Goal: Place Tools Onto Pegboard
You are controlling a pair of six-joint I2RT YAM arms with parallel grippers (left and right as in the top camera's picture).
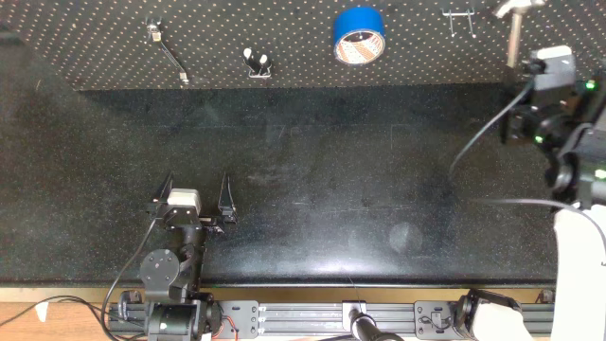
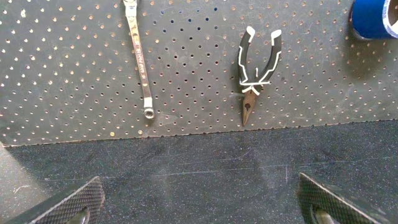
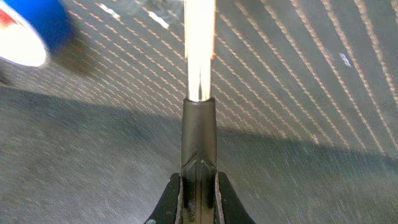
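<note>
A hammer (image 1: 514, 33) is held in the air in front of the pegboard (image 1: 284, 38) at the far right, head at the top. My right gripper (image 1: 526, 83) is shut on its dark handle grip (image 3: 199, 134), and the bright shaft (image 3: 199, 50) runs up from there toward the board. A wrench (image 2: 140, 59), black-and-white pliers (image 2: 256, 71) and a blue tape roll (image 1: 358, 36) hang on the board. An empty metal hook (image 1: 459, 19) sits just left of the hammer. My left gripper (image 1: 199, 194) rests open well above the black table, facing the wrench and pliers, with nothing between its fingers (image 2: 68, 202).
The black tabletop (image 1: 331, 180) spreads between the arms and the board. A cable (image 1: 483, 133) loops from the right arm over the table's right side. The tape roll (image 3: 28, 31) is off to one side of the hammer in the right wrist view.
</note>
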